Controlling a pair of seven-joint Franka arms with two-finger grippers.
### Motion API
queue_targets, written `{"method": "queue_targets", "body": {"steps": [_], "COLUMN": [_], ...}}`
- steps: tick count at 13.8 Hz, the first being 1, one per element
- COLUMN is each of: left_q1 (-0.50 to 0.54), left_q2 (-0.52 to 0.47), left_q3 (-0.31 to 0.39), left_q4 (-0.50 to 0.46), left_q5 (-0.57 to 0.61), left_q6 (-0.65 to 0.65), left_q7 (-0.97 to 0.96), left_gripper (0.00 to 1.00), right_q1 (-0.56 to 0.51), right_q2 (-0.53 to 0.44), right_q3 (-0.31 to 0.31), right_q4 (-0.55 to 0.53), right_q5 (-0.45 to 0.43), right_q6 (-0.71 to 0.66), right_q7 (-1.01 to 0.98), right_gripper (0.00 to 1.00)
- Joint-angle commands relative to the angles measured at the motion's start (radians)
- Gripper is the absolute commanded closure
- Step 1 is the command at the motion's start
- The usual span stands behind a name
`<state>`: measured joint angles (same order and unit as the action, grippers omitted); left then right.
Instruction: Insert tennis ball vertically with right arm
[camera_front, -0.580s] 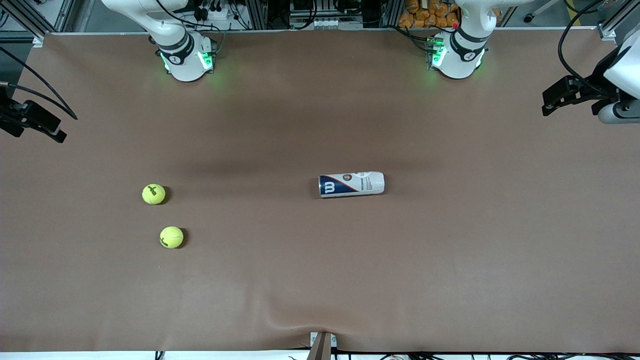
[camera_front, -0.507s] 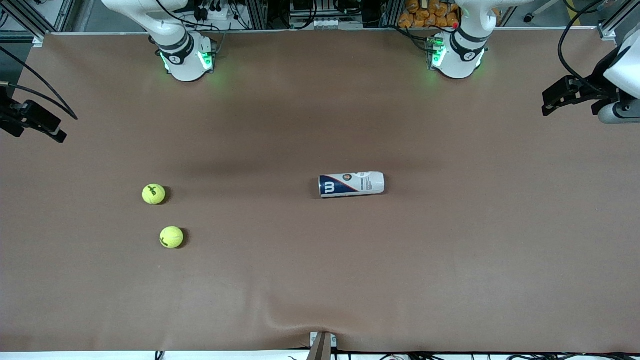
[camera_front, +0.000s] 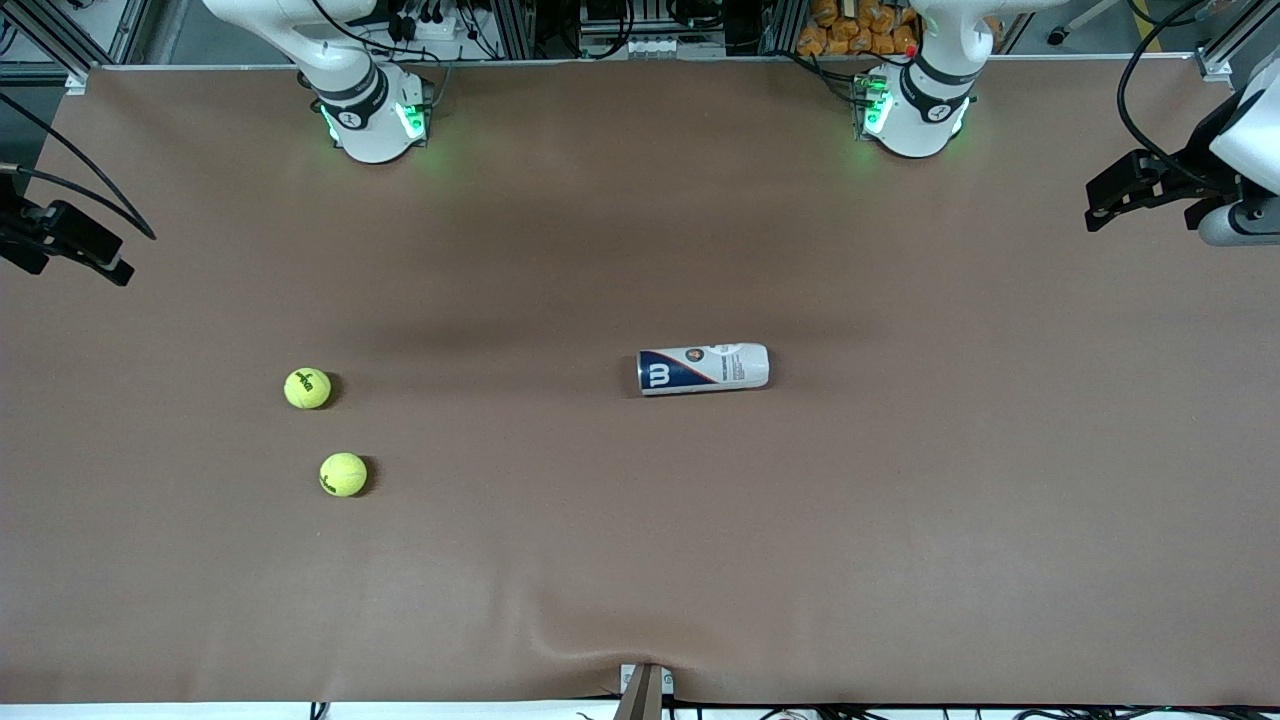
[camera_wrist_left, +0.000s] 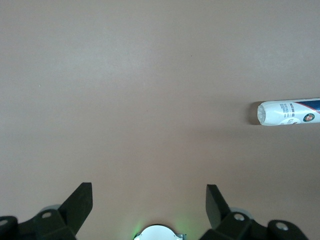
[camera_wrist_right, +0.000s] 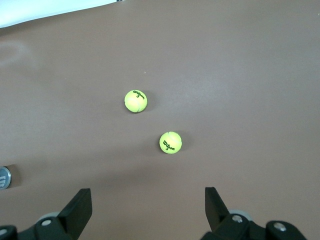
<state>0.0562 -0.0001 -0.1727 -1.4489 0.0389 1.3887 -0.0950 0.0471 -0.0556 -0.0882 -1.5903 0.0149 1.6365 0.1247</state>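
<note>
2 grippers wide apart and empty, right gripper (camera_wrist_right: 145, 212) above 2 tennis balls (camera_wrist_right: 135, 100), left gripper (camera_wrist_left: 149, 207) near can (camera_wrist_left: 289, 112)

A robotics lab is indicated: two arm bases (camera_front: 375, 120) are mounted on a brown-covered table (camera_front: 640, 560) (aluminium framing (camera_front: 520, 25) and cables (camera_front: 430, 20) along its edge).

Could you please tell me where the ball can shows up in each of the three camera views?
Front view: the ball can lies on its side mid-table, toward the left arm's end from the two balls.
Left wrist view: its white end shows at the picture's edge.
Right wrist view: only its rim peeks in.
Shared landmark: the brown table cover.
</note>
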Motion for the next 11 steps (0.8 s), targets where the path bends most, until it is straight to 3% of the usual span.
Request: {"method": "queue_targets", "body": {"steps": [1, 11], "left_q1": [-0.010, -0.245], "left_q2": [0.006, 0.146], "left_q3": [-0.011, -0.024], "left_q4": [0.019, 0.028], "left_q5": [0.009, 0.019], "left_q6": [-0.017, 0.071], "left_q7": [0.003, -0.005], "left_gripper": [0.00, 0.00], "right_q1": [0.004, -0.006], "right_q2": [-0.001, -0.001], "right_q3": [0.001, 0.001], "right_q4": [0.004, 0.006], "right_q5": [-0.009, -0.004], "right_q6": [0.000, 0.000], "right_q7": [0.004, 0.003], "right_gripper": [0.00, 0.00]}}
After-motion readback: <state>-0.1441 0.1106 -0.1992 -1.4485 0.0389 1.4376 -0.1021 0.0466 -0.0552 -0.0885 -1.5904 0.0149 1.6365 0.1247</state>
